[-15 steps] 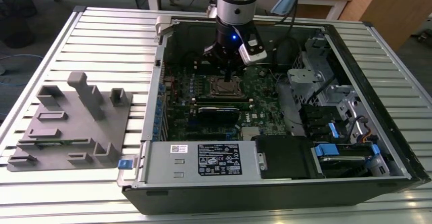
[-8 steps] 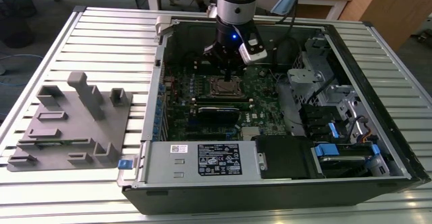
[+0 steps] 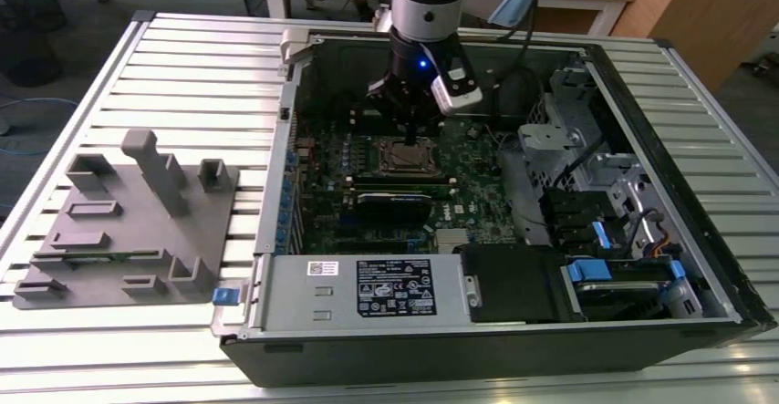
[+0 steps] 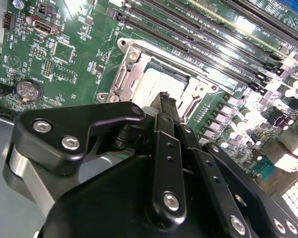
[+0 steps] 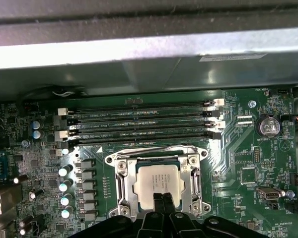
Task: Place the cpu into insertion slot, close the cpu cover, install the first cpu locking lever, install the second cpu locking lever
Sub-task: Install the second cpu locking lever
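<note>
Hovering over the cpu [image 5: 158, 186] seated beneath the closed cpu cover [image 5: 123, 187], the gripper [image 5: 162, 199], jaws pinched together empty, risks scraping the chip if lowered.

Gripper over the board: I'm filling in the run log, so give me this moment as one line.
gripper: fingers together, tips at the chip | chip: seated in socket | cover: down around chip
</note>
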Action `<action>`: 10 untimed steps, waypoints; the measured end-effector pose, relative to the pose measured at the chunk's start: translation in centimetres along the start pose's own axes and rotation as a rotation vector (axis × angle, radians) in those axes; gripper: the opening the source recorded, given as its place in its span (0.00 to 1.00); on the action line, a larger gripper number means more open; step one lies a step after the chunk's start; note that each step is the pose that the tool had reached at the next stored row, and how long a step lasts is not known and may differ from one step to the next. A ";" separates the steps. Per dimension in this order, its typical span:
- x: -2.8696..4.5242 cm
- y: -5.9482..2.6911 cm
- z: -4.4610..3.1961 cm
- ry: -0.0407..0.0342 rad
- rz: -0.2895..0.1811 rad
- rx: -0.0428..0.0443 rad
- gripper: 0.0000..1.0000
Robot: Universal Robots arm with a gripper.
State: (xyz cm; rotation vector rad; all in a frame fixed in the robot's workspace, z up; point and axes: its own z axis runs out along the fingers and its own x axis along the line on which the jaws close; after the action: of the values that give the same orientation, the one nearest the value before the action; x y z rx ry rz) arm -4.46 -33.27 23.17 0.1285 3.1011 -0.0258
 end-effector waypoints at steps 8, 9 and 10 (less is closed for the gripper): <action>-0.03 -0.01 -0.72 0.0000 0.000 0.0000 0.11; -0.03 -0.01 -0.76 0.0000 0.000 0.0000 0.11; -0.03 -0.01 -0.76 -0.0002 0.000 -0.0003 0.11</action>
State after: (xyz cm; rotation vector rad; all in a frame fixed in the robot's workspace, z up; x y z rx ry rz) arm -4.46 -33.27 23.93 0.1284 3.1009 -0.0254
